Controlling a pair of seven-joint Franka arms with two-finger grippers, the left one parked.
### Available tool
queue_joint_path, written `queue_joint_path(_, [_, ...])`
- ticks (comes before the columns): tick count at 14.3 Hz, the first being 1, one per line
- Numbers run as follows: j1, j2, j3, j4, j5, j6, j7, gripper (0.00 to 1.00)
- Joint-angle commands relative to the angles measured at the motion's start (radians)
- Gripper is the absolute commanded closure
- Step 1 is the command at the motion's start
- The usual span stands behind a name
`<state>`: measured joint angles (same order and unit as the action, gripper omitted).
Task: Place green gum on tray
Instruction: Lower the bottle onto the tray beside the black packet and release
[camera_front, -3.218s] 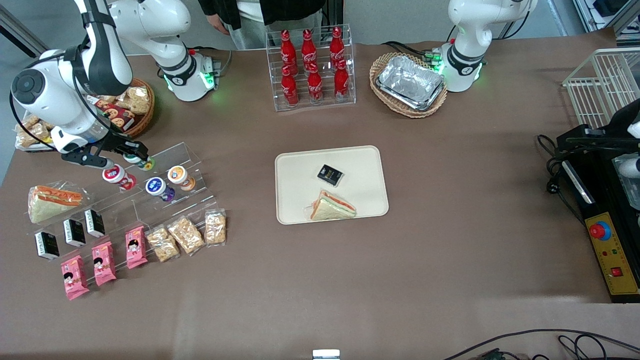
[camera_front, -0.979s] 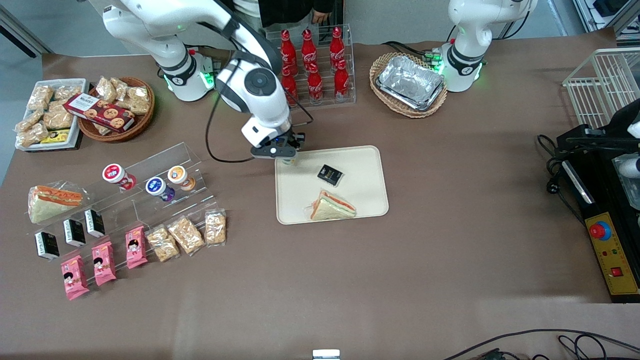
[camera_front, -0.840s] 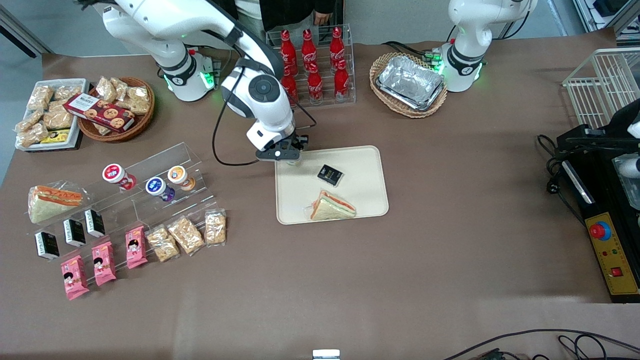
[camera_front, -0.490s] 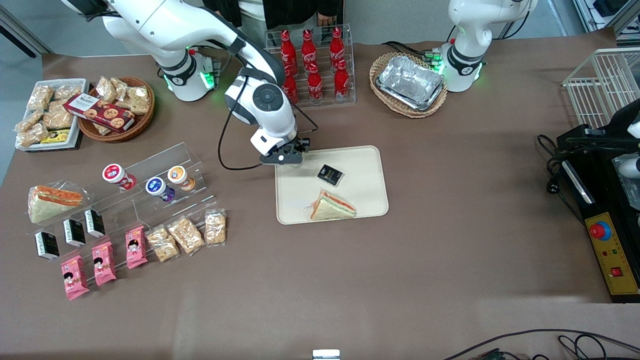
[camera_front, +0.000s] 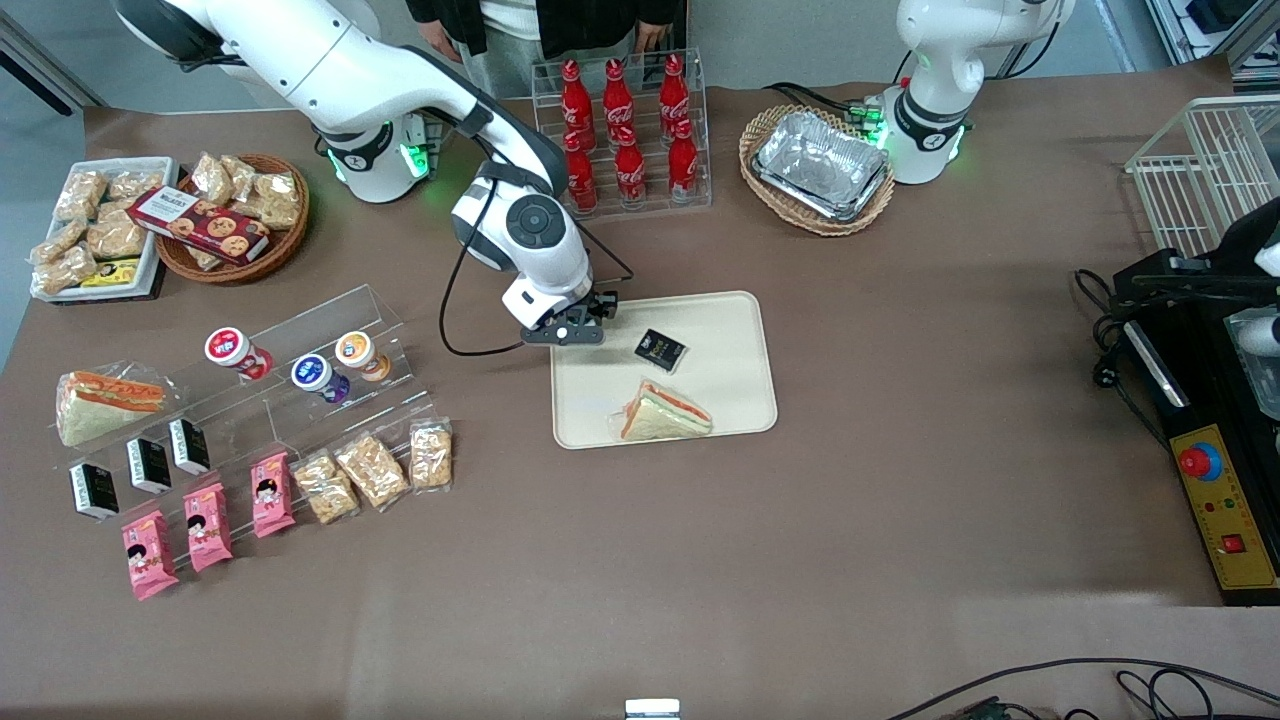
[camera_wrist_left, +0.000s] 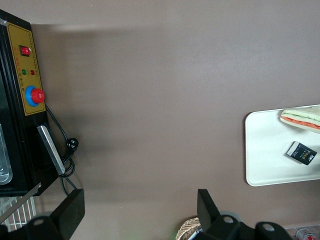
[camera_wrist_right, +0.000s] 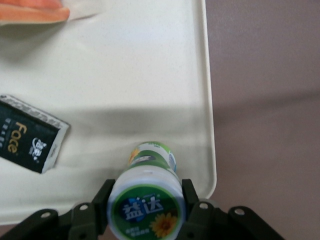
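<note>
Carrying the small green gum can with its white lid (camera_wrist_right: 148, 200), the hand (camera_front: 574, 333) has come over the flat cream plastic tray (camera_front: 735, 400), pinching it upright above the corner

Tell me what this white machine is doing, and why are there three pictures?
It is a white robot arm. Its black two-finger gripper works like a hand. One picture looks down on the whole brown table. The other two come from small cameras on the robots' wrists, so they look very close.

The gripper is over a corner of the big cream-coloured plastic tray. It is squeezing a small green and yellow gum canister with a white lid; the close-up camera shows this best. Whether the canister touches the tray yet, I cannot tell.

Already on the tray are a small black packet and a wrapped triangle sandwich. Nearer the working arm's end of the table, three more gum canisters sit on a clear stand.
</note>
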<state>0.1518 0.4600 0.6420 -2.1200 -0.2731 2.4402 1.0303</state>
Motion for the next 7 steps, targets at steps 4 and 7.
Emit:
queue_joint_path(4, [-0.005, 0.052, -0.011, 0.038, -0.040, 0.031, 0.022, 0.00])
queue_joint_path(7, [-0.012, -0.042, -0.004, 0.035, -0.034, -0.057, 0.005, 0.00])
